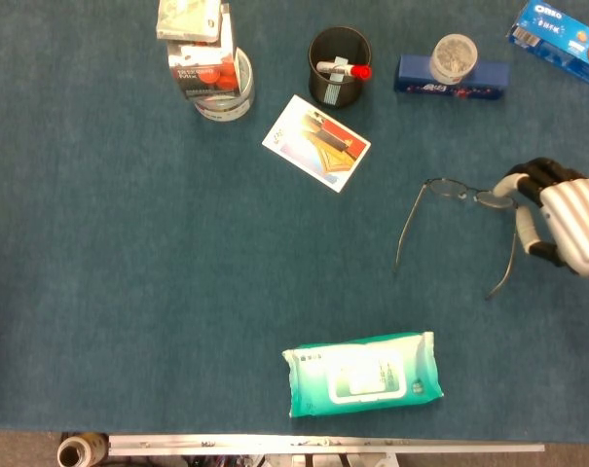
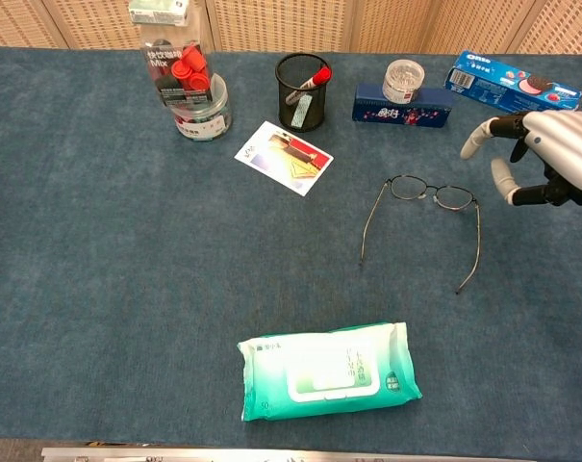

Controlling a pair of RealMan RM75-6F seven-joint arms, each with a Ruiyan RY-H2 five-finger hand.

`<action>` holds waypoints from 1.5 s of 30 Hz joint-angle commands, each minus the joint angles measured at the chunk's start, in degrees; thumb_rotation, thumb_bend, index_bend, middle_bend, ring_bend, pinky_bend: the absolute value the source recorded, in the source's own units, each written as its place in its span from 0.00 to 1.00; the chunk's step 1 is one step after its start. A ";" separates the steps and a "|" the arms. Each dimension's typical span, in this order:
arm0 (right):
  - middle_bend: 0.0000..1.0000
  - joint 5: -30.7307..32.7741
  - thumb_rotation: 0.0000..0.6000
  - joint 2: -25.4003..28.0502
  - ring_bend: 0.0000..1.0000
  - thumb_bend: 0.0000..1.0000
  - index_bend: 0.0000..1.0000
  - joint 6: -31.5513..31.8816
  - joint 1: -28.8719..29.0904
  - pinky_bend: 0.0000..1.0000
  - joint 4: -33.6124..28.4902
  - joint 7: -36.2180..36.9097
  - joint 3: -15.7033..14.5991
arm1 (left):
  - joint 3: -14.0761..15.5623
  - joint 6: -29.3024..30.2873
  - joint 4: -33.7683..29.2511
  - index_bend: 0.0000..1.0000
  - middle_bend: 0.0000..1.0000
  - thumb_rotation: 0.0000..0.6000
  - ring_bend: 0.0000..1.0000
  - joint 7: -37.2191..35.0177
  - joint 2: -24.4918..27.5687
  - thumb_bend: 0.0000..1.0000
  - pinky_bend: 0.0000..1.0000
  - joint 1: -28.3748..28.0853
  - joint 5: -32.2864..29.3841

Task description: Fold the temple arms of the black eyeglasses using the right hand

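Right hand (image 1: 565,222) hovers with fingers spread and holding nothing, its fingertips (image 2: 470,145) just beside the right end of the black eyeglasses (image 1: 460,229). Those glasses lie on the blue table (image 1: 128,292) with both temple arms unfolded, pointing toward the near edge. A green wipes pack (image 1: 362,373) sits nearer, a picture card (image 1: 316,143) and black pen cup (image 1: 339,66) further back.

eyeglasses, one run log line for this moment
eyeglasses: on table, temple arms unfolded | right hand: open, beside right hinge, apart | left hand: not in view
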 commanded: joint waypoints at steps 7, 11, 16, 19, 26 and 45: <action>0.32 3.85 1.00 -2.02 0.21 0.62 0.37 -3.25 2.33 0.37 1.08 -2.58 0.07 | -0.01 0.29 -0.16 0.53 0.40 1.00 0.34 -0.36 0.28 0.25 0.47 0.22 -0.02; 0.32 5.43 1.00 -3.08 0.21 0.62 0.37 -4.69 3.40 0.37 1.64 -3.27 -0.06 | -0.01 0.24 -0.19 0.53 0.40 1.00 0.34 -0.45 0.34 0.25 0.47 0.25 -0.08; 0.32 6.53 1.00 -4.00 0.21 0.62 0.37 -5.70 4.16 0.37 2.20 -3.52 -0.54 | -0.02 0.06 -0.21 0.53 0.40 1.00 0.34 -0.48 0.42 0.25 0.47 0.21 -0.15; 0.32 6.94 1.00 -4.42 0.21 0.62 0.37 -6.09 4.52 0.37 2.44 -3.73 -0.90 | -0.04 0.11 -0.22 0.53 0.40 1.00 0.34 -0.63 0.47 0.25 0.47 0.25 -0.16; 0.32 7.71 1.00 -5.55 0.21 0.62 0.37 -6.69 5.14 0.37 3.34 -4.25 -1.81 | -0.02 0.17 -0.27 0.53 0.40 1.00 0.34 -0.68 0.55 0.25 0.47 0.32 -0.10; 0.32 10.08 1.00 -8.30 0.21 0.61 0.37 -8.57 6.63 0.37 7.38 -3.04 -2.55 | -0.09 0.06 -0.35 0.53 0.40 1.00 0.34 -0.69 0.61 0.25 0.47 0.37 -0.26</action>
